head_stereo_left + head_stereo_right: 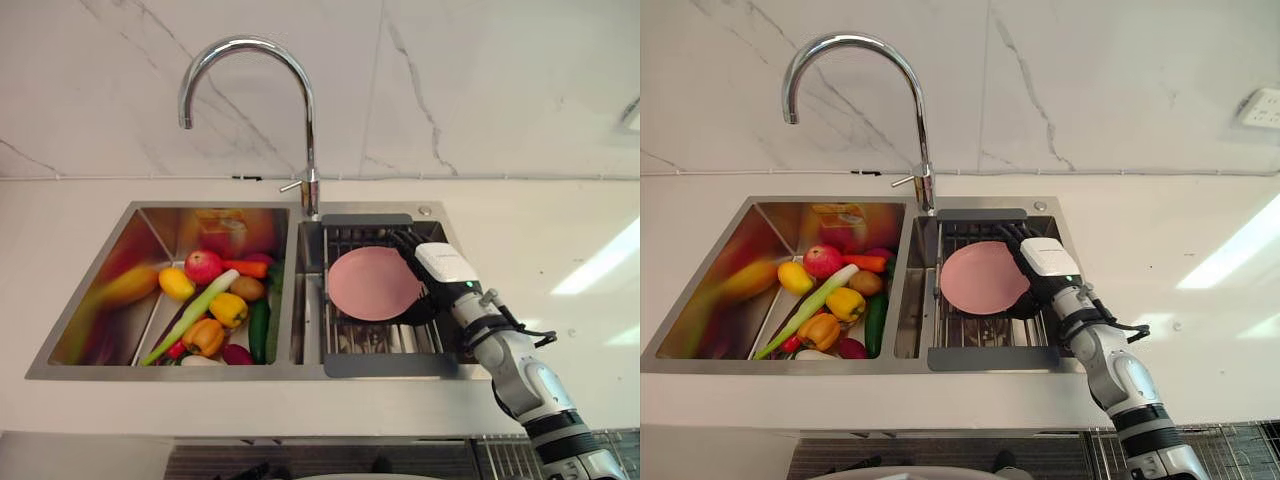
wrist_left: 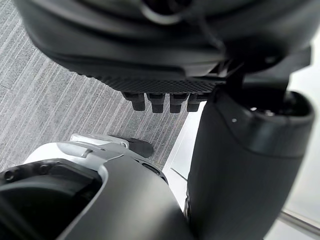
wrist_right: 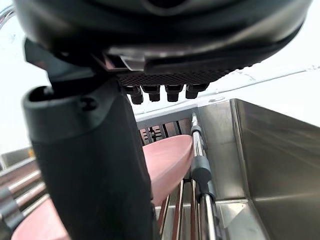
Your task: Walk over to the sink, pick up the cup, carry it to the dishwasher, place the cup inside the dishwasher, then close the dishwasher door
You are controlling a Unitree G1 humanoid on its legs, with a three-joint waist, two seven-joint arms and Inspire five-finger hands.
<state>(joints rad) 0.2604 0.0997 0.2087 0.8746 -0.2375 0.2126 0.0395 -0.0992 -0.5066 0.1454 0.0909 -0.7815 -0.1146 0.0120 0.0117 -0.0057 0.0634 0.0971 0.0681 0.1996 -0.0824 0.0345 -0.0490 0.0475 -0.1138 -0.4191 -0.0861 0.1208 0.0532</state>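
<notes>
Task thing: a pink plate [image 1: 372, 283]; it reads as a flat round disc, not a cup.
Where it lies: on the drying rack [image 1: 390, 365] in the sink [image 1: 95, 300], in the basin on the hand's side. It is right against the thumb side of the right hand [image 1: 440, 282].
Rim and hand: the plate's edge nearest the hand runs in under the white cover, between the fingers beyond it and the dark thumb on its near side.
Which way it faces: broad face up. It is round, so it has no long axis. In the right wrist view [image 3: 167, 160] its face slopes up towards its far rim, so it looks tilted on the bars.
Right hand, opening: fingers [image 3: 160, 92] held out fairly straight over the rack bars, pointing at the back wall. The thumb [image 3: 95, 165] stands apart from them, and nothing is clasped.
Right hand, contact: the thumb overlaps the plate's rim, but I cannot tell whether it touches.
Left hand: fingers [image 2: 160, 102] relaxed and holding nothing, hanging over grey floor.
Beyond the plate from the hand: the other basin holds an apple [image 1: 203, 266], a lemon [image 1: 176, 283], a yellow pepper [image 1: 229, 309], an orange pepper [image 1: 204, 337], a leek [image 1: 195, 312] and a cucumber [image 1: 259, 330].
Behind the hand's fingertips: the faucet [image 1: 310, 130], rising from the sink's back edge.
Around the sink: the pale counter [image 1: 560, 230].
</notes>
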